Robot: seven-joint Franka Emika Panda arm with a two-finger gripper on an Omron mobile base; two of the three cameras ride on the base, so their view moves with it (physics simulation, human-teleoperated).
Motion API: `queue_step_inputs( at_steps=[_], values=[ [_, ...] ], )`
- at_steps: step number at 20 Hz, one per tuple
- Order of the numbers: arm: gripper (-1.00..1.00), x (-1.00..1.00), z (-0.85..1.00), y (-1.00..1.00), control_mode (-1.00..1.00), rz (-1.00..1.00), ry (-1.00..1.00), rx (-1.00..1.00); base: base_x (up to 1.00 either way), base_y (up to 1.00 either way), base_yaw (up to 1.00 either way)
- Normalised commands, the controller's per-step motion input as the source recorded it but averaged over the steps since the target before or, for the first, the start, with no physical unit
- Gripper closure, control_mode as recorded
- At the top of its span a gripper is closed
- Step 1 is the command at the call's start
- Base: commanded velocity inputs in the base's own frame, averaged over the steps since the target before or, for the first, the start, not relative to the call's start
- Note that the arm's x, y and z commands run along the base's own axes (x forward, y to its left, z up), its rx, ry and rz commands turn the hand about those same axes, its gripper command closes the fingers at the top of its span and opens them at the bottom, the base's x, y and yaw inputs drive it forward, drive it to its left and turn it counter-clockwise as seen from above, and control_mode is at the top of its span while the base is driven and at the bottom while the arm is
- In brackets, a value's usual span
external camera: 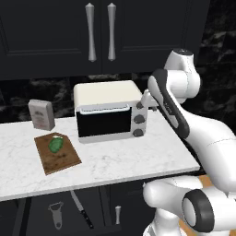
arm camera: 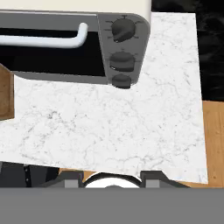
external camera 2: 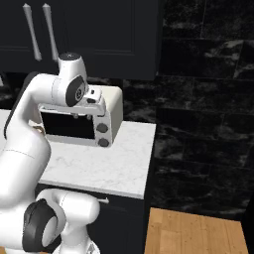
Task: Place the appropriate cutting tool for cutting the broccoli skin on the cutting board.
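**My hand is high above the counter, the knife is low in front of it**

I take the toaster oven (external camera: 110,110) as my landmark. It is a cream box with a black glass door, a long pale handle and three dark knobs on its right end, and it stands at the back of the white marble counter (external camera: 138,159), below the dark wall cabinets (external camera: 99,32).

My arm (external camera: 177,108) bends up beside the right end of the oven. My gripper (external camera: 146,99) is close to the top right corner of the oven, above the counter. In the hand view I look down on the knobs and on the bare marble in front of the oven. The finger tips (arm camera: 71,178) are only small dark shapes at the lower edge there, so I cannot tell if they are apart or together. Nothing is between them that I can see.

To the left of the oven, the brown cutting board (external camera: 57,153) lies flat on the counter, and the green broccoli (external camera: 56,145) sits on it. Behind the board, also left of the oven, a small grey box (external camera: 41,115) stands upright.

The knife (external camera: 82,209), grey blade and black handle, is lower than the counter top, in front of its edge and to the lower left of the oven. The grey peeler (external camera: 56,214) lies just left of the knife. They are near but apart.
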Motion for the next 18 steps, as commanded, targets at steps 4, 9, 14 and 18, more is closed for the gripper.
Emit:
queue_step_inputs(
  at_steps=[4,9,14,18],
  values=[
    [-1.00,-0.28,0.00,0.12,-1.00,0.02,0.00,-0.01,0.00,0.00,0.00],
    [-1.00,-0.78,-0.21,0.79,-1.00,0.18,-0.01,-0.12,0.00,0.00,0.00],
    [-1.00,-0.70,-0.38,0.92,-1.00,0.13,0.03,-0.09,0.00,0.00,0.00],
    [-1.00,-0.61,-0.48,0.79,-1.00,0.08,0.18,0.00,0.00,0.00,0.00]
  ],
)
